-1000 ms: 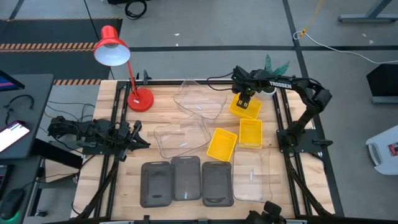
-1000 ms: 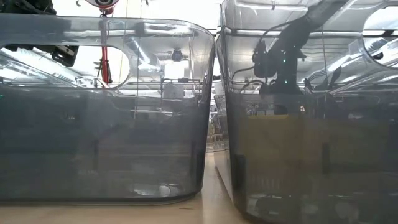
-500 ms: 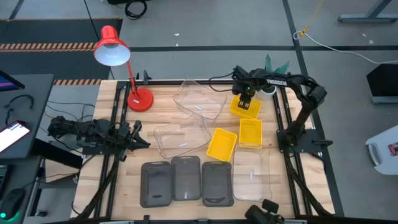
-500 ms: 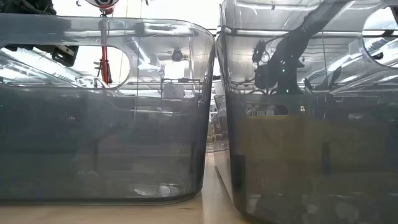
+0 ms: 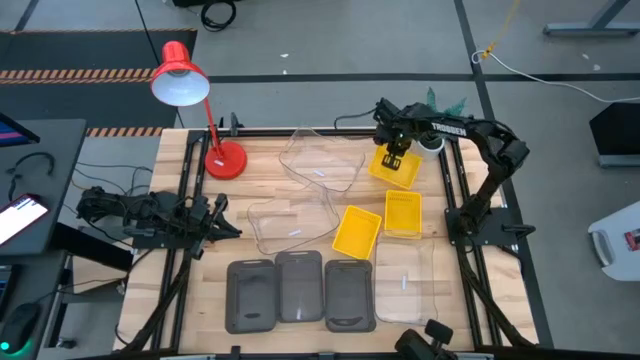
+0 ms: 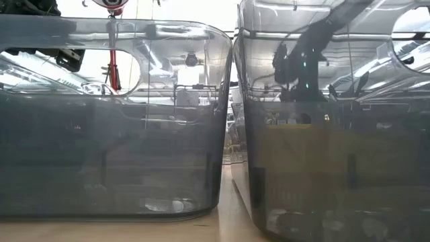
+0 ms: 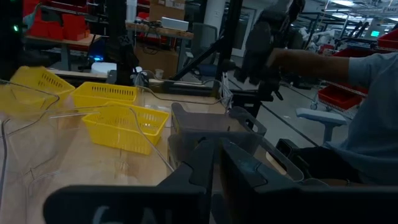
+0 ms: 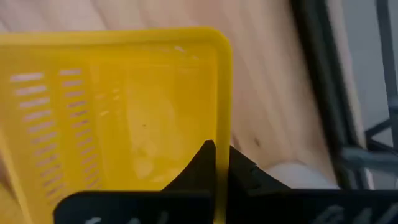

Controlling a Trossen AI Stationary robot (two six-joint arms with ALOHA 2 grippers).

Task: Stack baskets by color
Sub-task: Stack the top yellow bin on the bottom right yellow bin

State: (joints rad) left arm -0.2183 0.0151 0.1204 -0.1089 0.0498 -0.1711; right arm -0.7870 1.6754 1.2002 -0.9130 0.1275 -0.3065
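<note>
Three yellow baskets lie at the right of the table: one at the far side point(image 5: 398, 172), two nearer point(image 5: 357, 231) point(image 5: 402, 214). My right gripper point(image 5: 395, 158) points down and is shut on the far one point(image 8: 124, 112). Clear baskets point(image 5: 320, 162) point(image 5: 290, 222) point(image 5: 405, 280) rest on their bottoms on the wood. Three dark grey baskets point(image 5: 299, 290) stand in a row at the near edge and fill the low view point(image 6: 114, 134). My left gripper point(image 5: 222, 222) rests shut and level at the left edge, holding nothing. My right gripper pinches the far yellow basket's rim point(image 8: 222, 134) on one side wall, with one finger point(image 8: 202, 163) inside the basket and the other point(image 8: 241, 167) outside. The fingers come from above, pointing down. Whether the basket is clear of the table I cannot tell.
A red desk lamp point(image 5: 185, 85) stands at the far left, its base point(image 5: 225, 160) on the table. A potted plant point(image 5: 440, 105) with a white pot point(image 8: 292, 174) sits beside the held basket. A person point(image 7: 367, 106) shows beyond the table in the left wrist view.
My right gripper has shut on the far yellow basket's rim and risen slightly. The basket has shifted a little toward the table's far edge.
</note>
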